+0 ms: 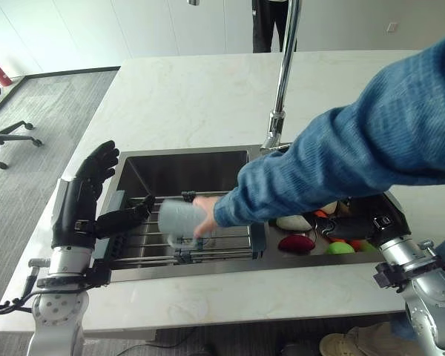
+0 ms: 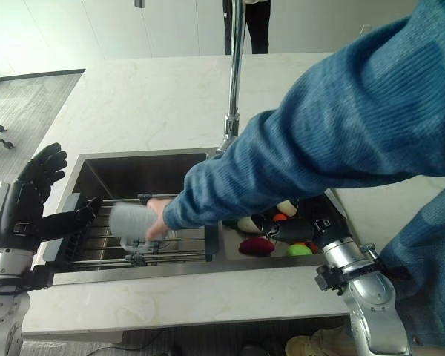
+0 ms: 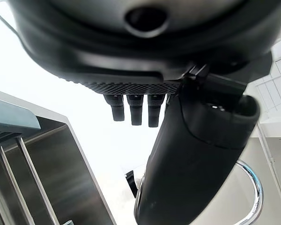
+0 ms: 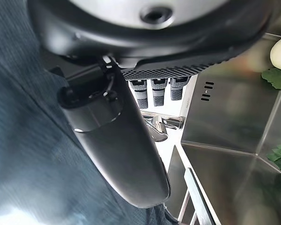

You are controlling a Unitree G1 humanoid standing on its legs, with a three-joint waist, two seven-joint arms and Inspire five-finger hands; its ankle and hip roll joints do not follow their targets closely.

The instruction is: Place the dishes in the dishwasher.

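Person's arm [image 1: 341, 163] reaches across the sink [image 1: 185, 169], setting a pale cup [image 1: 179, 219] on its side on the wire rack [image 1: 230, 243], likely staging it for pickup. Left hand [image 1: 89, 194] waits at the rack's left end, fingers spread, thumb toward the cup. Right hand [image 2: 297, 230], fingers straight, empty, over the vegetable basin [image 1: 311, 241].

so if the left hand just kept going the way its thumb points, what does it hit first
Probably the pale cup, which a person's hand holds over the rack across the sink. The open left hand has its thumb aimed along the rack toward it, though depth is hard to judge.
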